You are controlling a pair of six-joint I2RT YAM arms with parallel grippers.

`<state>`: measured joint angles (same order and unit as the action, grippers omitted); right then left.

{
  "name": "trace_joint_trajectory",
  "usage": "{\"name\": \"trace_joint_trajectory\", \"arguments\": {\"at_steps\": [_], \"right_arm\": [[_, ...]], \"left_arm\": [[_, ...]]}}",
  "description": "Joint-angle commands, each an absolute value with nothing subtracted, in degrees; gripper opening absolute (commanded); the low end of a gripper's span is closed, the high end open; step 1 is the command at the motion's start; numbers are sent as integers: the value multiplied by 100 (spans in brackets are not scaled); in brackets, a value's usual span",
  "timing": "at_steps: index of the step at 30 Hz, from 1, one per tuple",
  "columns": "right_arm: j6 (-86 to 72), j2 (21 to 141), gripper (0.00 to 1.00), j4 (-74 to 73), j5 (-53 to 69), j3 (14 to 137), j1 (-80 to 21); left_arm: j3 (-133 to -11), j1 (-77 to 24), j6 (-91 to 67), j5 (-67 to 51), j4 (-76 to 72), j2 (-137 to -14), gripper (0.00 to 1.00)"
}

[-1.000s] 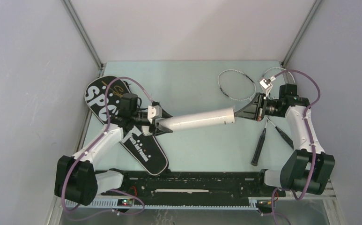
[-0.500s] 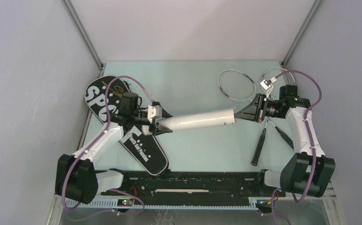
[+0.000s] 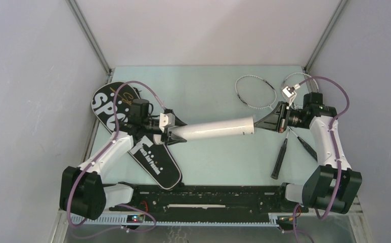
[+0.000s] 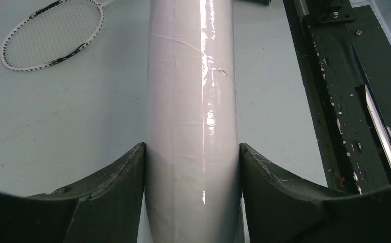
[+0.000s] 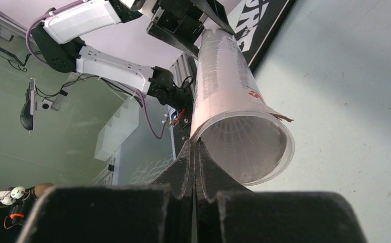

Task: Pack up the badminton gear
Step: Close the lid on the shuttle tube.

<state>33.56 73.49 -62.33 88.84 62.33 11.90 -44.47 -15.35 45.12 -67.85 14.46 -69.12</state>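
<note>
Hold the mid-table tube (image 3: 213,129) level in the left gripper (image 3: 175,135), clamped part-open on its 9 o'clock end, and aim the closed, empty right gripper (image 3: 258,121) squarely at its 3 o'clock mouth.

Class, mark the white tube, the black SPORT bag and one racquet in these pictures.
white tube (image 3: 216,129), top view, middle of its length.
black bag (image 3: 159,166), top view, lettered end nearest the arms.
racquet (image 4: 51,33), left wrist view, strung face of its head.
</note>
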Motion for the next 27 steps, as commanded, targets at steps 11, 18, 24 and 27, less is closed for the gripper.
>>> {"name": "trace_joint_trajectory", "arguments": {"at_steps": [11, 18, 24, 27], "right_arm": [[3842, 7176, 0, -6689, 9161, 6398, 1219], [3861, 7087, 0, -6707, 9095, 6394, 1027], [3759, 7066, 0, -6611, 9162, 6397, 931], [3671, 7058, 0, -6544, 9278, 6397, 978]], "left_arm": [[-4981, -1450, 4650, -7166, 1339, -6905, 45], [-5117, -1450, 4968, -7091, 1663, -7007, 46], [-5201, -1450, 5309, -7105, 1998, -7104, 46], [-5254, -1450, 5500, -7124, 2178, -7174, 46]]}}
